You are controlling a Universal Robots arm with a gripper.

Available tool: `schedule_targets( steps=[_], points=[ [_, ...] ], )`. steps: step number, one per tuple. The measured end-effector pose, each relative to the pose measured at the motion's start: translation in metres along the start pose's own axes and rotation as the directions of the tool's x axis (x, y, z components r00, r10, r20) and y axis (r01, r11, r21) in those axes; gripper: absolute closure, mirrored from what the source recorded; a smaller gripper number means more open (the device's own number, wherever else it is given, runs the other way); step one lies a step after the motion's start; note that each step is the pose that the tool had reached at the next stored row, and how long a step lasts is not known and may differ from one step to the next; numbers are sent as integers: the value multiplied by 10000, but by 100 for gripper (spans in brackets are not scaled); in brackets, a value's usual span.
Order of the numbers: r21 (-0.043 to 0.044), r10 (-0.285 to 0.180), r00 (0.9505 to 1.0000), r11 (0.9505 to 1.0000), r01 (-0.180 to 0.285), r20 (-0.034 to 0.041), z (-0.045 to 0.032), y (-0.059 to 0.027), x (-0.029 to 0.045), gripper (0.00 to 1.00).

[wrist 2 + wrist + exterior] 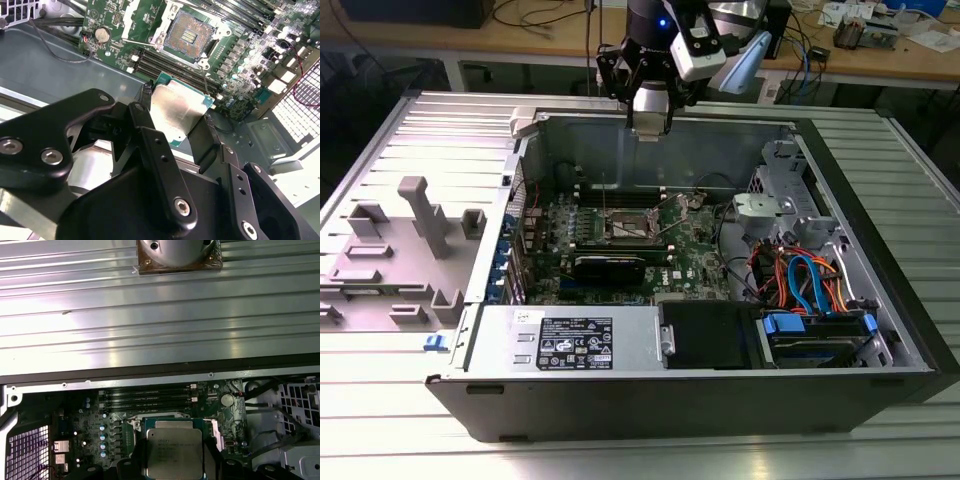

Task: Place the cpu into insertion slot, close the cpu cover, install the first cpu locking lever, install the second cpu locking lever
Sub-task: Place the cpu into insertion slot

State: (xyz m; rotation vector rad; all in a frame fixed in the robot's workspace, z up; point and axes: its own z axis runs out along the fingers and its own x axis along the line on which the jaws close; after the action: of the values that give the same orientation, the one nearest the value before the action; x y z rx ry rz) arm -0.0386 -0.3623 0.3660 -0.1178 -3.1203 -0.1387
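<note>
**Exterior view and both wrist views: chip pinched above the open computer case**

Exterior view, starting at 9 o'clock: pale grey plastic fixture blocks (415,215) stand on the ribbed silver metal surface (380,440). Beside them, toward 3 o'clock, lies the open grey metal computer case (720,135) with the green motherboard (695,255) on its floor.

Amid the board sits the insertion slot (632,228), a square, dark-centred socket with a metal rim. At 12 o'clock from it, over the case's far wall and well apart from the board, hangs the black two-fingered end effector (648,128).

At 5 o'clock from the socket a flat black drive box (705,335) lies against the near wall. Further toward 3 o'clock is a tangle of blue and orange cables (805,275).

In both wrist views the end effector's fingers (145,97) are pinching the cpu (172,120), a small flat square chip with a silvery-grey metal top, by two opposite edges. The chip hangs in the air, not touching the board.

In the second wrist view the socket's contact field lies bare. Just beside it a thin silvery metal frame (150,35), seemingly the cpu cover, stands swung open. In the first wrist view the held chip hides part of the socket.
</note>
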Motion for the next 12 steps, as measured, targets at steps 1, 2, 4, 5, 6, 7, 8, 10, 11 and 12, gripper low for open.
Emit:
schedule_targets(
  steps=[1, 2, 4, 5, 6, 7, 8, 10, 11, 12],
  points=[
    [0, 24, 10000, 10000, -24, 1, 0, 0, 0, 46],
    [0, 54, 10000, 10000, -54, 4, 0, 0, 0, 46],
    [-2, 109, 9999, 9999, -109, 9, 1, 0, 0, 46],
    [-3, 144, 9999, 9999, -144, 13, 1, 0, 0, 46],
    [-4, 194, 9998, 9998, -194, 17, 1, 0, 0, 46],
    [-5, 256, 9997, 9997, -256, 22, 2, 0, 0, 46],
    [-7, 342, 9994, 9994, -342, 30, 3, 0, 0, 46],
    [-14, 567, 9984, 9984, -567, 49, 6, -1, 0, 46],
    [-18, 592, 9982, 9982, -592, 53, 7, -6, 0, 46],
    [-16, 595, 9982, 9982, -595, 53, 6, -12, 0, 46]
  ],
)
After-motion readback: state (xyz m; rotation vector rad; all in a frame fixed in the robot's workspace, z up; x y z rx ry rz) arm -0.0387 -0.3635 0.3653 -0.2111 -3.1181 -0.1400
